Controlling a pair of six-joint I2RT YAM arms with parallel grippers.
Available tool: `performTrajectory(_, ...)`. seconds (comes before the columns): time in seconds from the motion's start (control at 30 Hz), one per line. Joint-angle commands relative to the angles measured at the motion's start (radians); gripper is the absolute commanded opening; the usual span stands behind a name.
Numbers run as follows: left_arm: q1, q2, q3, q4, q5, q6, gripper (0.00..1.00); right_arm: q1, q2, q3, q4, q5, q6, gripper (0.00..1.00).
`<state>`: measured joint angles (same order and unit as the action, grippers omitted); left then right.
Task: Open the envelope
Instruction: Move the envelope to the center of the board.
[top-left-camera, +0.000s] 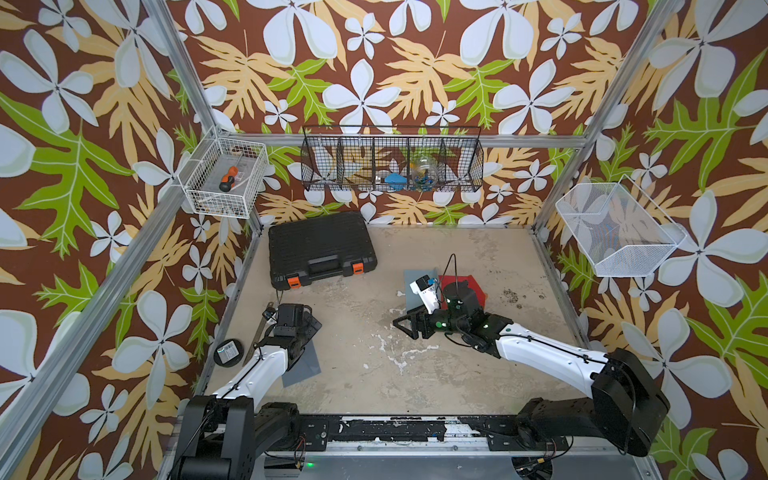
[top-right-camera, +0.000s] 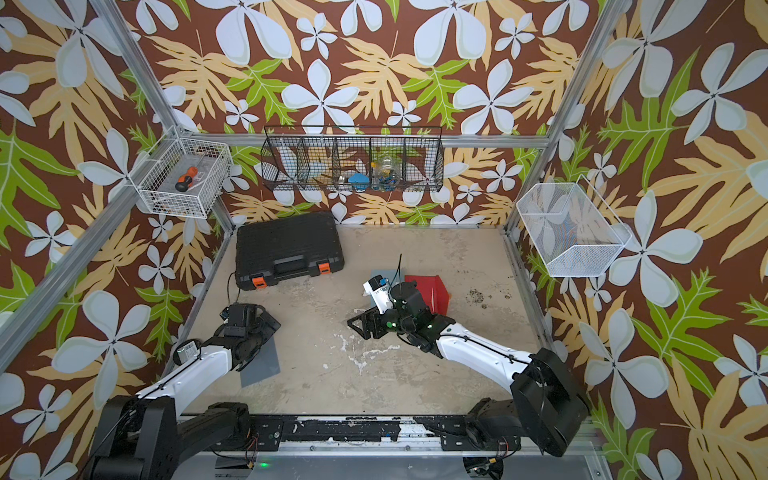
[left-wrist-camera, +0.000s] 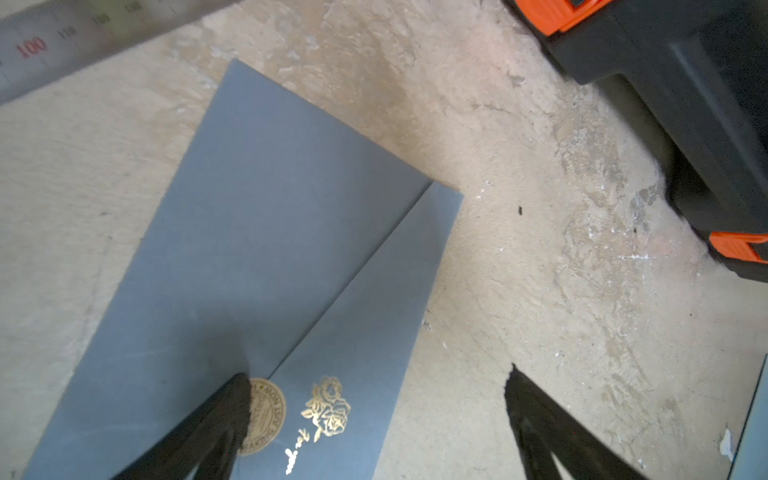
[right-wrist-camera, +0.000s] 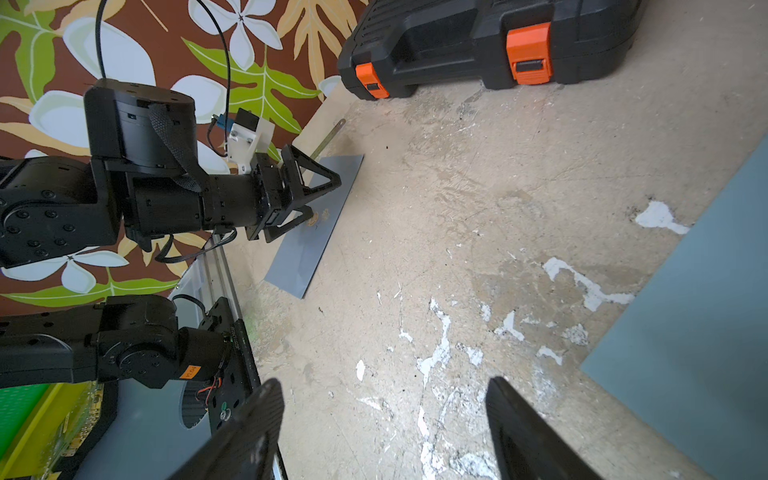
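Across both top views, the grey envelope lies flat at about 8 o'clock of the table under the left gripper, with the black tool case at 11 o'clock and the right gripper near centre, spread and holding nothing. Left wrist view: jaws wide and empty, one fingertip against the gold seal at the flap point, so I judge the step to be freeing the flap, next needing a fingertip worked under its edge; a steel ruler lies just beside. Right wrist view confirms the still-closed envelope; a second grey sheet lies well apart, obstructing nothing.
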<state>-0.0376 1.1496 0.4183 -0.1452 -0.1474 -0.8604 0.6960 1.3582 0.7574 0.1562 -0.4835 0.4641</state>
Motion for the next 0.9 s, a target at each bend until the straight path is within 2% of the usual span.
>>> performTrajectory(0.0,0.002,0.019,-0.005,-0.013,0.007,-0.005,0.97,0.002,0.001,0.003,0.017,-0.007,0.001,0.78)
performTrajectory(0.2,0.000,0.024,-0.025,-0.024,0.099,-0.045,0.95,0.002,0.002,0.006,0.003,0.012,0.000,0.78)
performTrajectory(0.4,-0.055,0.018,-0.036,-0.022,0.200,-0.125,0.95,0.002,0.026,0.010,0.002,0.013,0.007,0.78)
performTrajectory(0.63,-0.206,0.006,-0.037,0.001,0.238,-0.246,0.97,0.001,0.071,0.011,0.018,-0.004,0.036,0.78)
performTrajectory(0.87,-0.397,-0.004,0.017,0.001,0.238,-0.246,0.97,0.001,0.109,0.005,0.014,-0.003,0.066,0.78)
